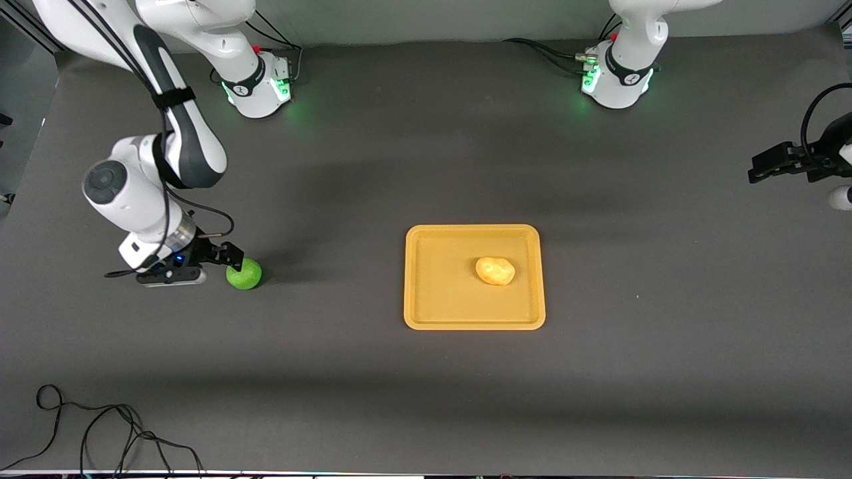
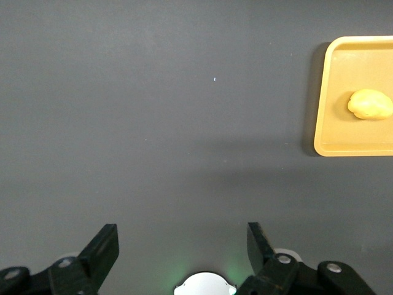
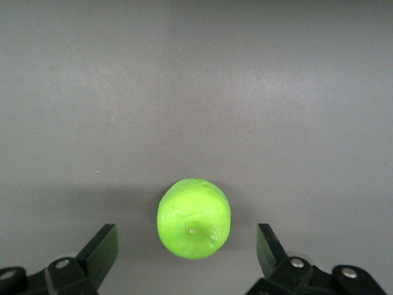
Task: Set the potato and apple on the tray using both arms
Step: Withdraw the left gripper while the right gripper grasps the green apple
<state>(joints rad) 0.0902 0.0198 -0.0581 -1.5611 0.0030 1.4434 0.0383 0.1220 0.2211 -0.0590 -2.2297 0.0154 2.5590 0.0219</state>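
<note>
The green apple lies on the dark table toward the right arm's end. My right gripper is still above it, open and empty. In the right wrist view the apple sits just ahead of and between the spread fingers of my right gripper, untouched. The yellow-orange potato lies in the orange tray at mid table. My left gripper waits open and empty, raised at the left arm's end. The left wrist view shows my left gripper open, with the tray and the potato farther off.
A black cable lies coiled at the table corner nearest the front camera, toward the right arm's end. The two arm bases stand along the edge farthest from the camera. The dark mat around the tray is bare.
</note>
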